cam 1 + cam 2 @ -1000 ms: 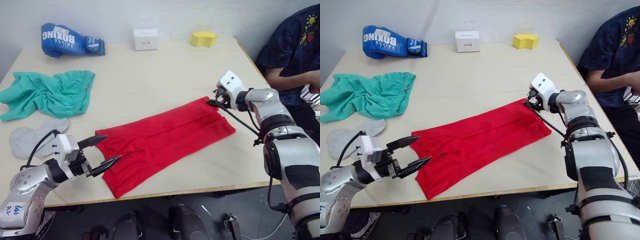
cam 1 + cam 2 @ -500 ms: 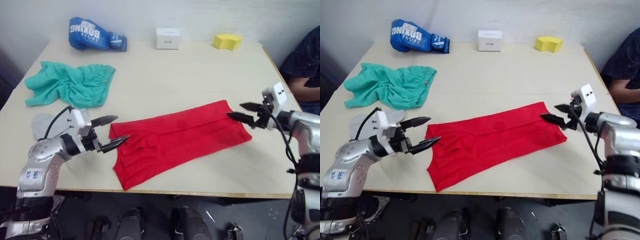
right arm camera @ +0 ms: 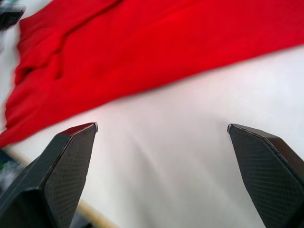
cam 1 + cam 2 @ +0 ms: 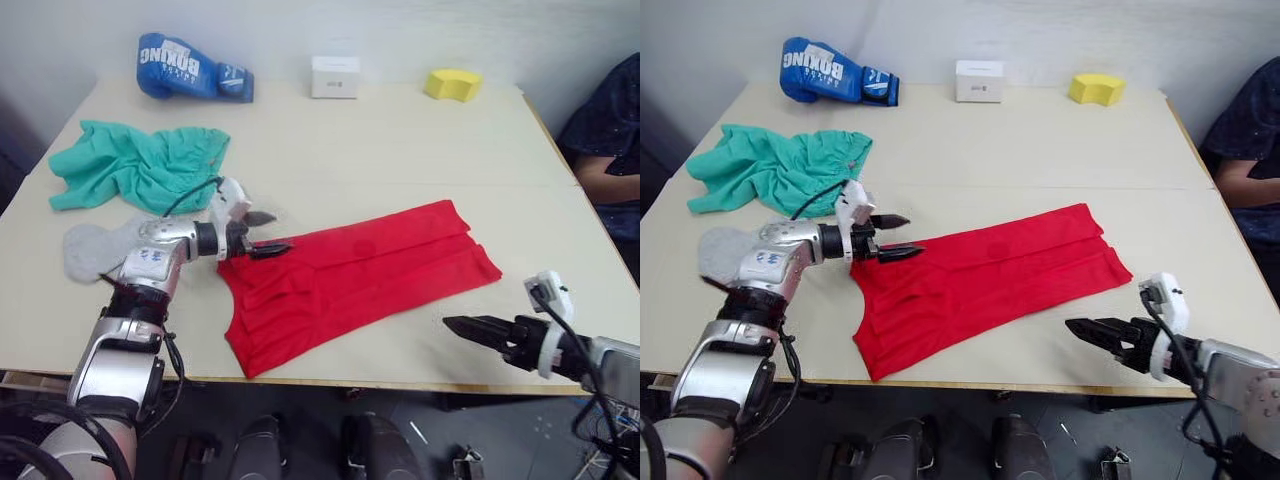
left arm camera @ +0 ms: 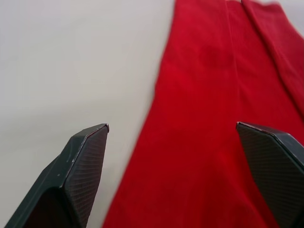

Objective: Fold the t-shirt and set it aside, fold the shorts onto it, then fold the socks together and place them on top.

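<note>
In the head views you are looking at the t-shirt [image 4: 355, 283] lying folded into a long red band, running from about 8 o'clock to 2 o'clock across the middle of the table [image 4: 400, 140]. Your left gripper [image 4: 268, 232] is sitting at the shirt's 10 o'clock corner with its two black fingers spread wide, one tip over bare table and the other at the cloth's edge, pinching nothing. Your right gripper [image 4: 1092, 333] is hovering at 5 o'clock of the shirt, over the table's near edge and clear of the cloth, its fingers parted and holding nothing. The shorts [image 4: 140, 165] are lying crumpled at 10 o'clock of the shirt, well apart from it, and the socks [image 4: 95, 250] are lying flat just at 6 o'clock of the shorts, partly behind your left arm. Along the far edge a blue boxing glove [image 4: 830, 74], a white box [image 4: 979, 80] and a yellow sponge [image 4: 1096, 89] are sitting in a row, and a person's arm in a dark sleeve [image 4: 605, 130] is showing at 3 o'clock. In the left wrist view your fingers [image 5: 80, 166] are standing wide apart, one over bare table and the other over the red cloth. In the right wrist view the fingers [image 3: 61, 171] are likewise spread, over bare table, with the shirt lying beyond them.
</note>
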